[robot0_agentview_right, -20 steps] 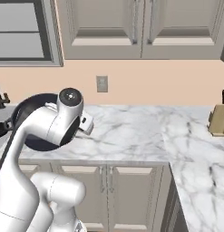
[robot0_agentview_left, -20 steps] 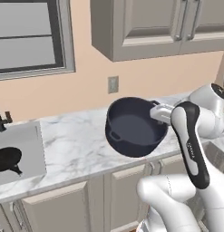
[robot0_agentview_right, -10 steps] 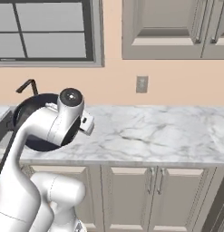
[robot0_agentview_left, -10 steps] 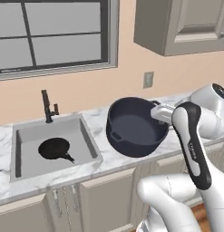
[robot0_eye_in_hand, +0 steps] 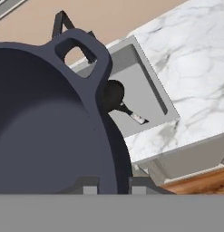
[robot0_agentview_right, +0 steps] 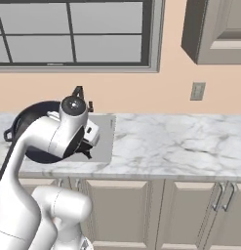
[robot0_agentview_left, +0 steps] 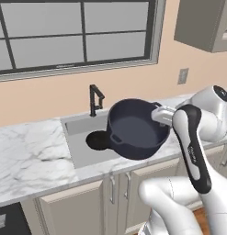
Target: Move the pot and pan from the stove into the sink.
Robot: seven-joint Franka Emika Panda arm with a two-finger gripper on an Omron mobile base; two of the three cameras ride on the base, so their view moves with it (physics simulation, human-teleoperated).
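Left base view, pot: navy pot point(robot0_agentview_left: 135, 131) is held up in the air, tipped so its open mouth faces the camera, above the right part of the sink point(robot0_agentview_left: 82, 140) and the counter edge; touches nothing but the gripper.
Pot handles: one small loop handle shows low on the left side of the rim; the opposite side is at the gripper.
Gripper: gripper point(robot0_agentview_left: 160, 114) is clamped on the pot's right rim, fingers closed narrow on it. Hand view shows the two fingertips point(robot0_eye_in_hand: 90, 188) straddling the pot wall at the bottom, one inside and one outside.
Hand view, pot: pot point(robot0_eye_in_hand: 50, 127) takes up the left half, far loop handle sticking up at the top.
Pan: black frying pan point(robot0_agentview_left: 97, 140) lies on the sink floor, partly hidden behind the pot in the left base view. Hand view shows part of the pan point(robot0_eye_in_hand: 114, 94) past the pot's rim, its long handle running toward the sink's near right corner.
Sink: grey recessed basin in white marble countertop point(robot0_agentview_left: 27, 156), directly below and behind the pot; black angular faucet point(robot0_agentview_left: 95, 98) stands at its back edge.
Right base view: pot point(robot0_agentview_right: 29, 129) is mostly hidden behind the arm's wrist, dark rim showing to the left and below it; sink point(robot0_agentview_right: 103, 139) edge just right of the wrist, marble counter runs on to the right.
Surroundings: window above the sink, wall outlet point(robot0_agentview_left: 182, 76) to the right, grey cabinet doors under the counter.
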